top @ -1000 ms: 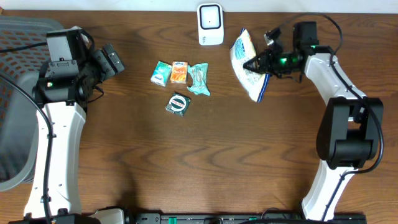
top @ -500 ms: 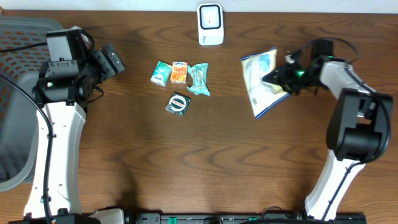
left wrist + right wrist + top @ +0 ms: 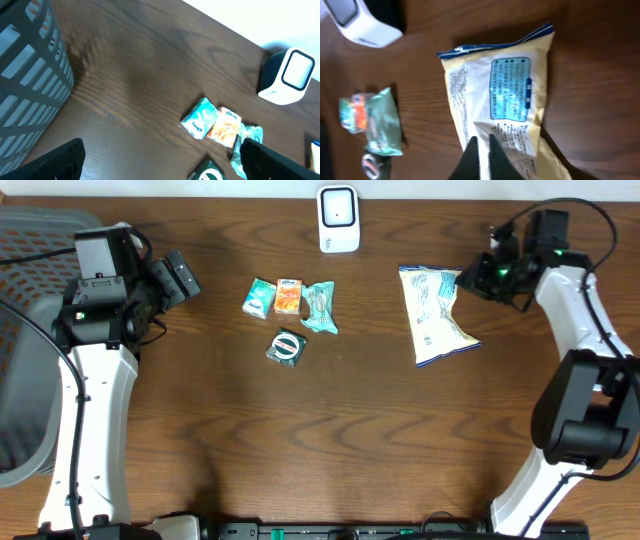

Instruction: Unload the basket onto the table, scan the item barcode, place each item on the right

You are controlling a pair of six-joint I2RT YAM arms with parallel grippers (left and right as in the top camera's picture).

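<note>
Table (image 3: 330, 430): dark brown wood with a long wavy grain and a matte face; it fills nearly the whole overhead view.
Beyond the far edge: a pale, plain strip; wall or floor, I cannot tell.
Basket (image 3: 15, 410): grey plastic with slatted walls and rounded corners, at the table's left end.
Left gripper (image 3: 160, 145): black fingers spread wide with nothing between them, raised over bare wood beside the basket.
Right gripper (image 3: 483, 142): dark fingers pressed together, tips over the bag's printed face; they do not touch it.
Snack bag (image 3: 435, 315): the largest item; a crinkled cream film pouch with blue sealed ends and a blue text panel. It lies flat on the right side of the table, well apart from the scanner.
Scanner (image 3: 338, 218): a smooth white block with rounded corners and a dark window, standing at the far edge, centre.
Small packets: teal packet (image 3: 260, 297), orange packet (image 3: 289, 296) and mint green packet (image 3: 320, 307), all glossy wrappers, side by side in a row.
Square green item (image 3: 287, 347): a dark packet with a round white label, just in front of the row.
</note>
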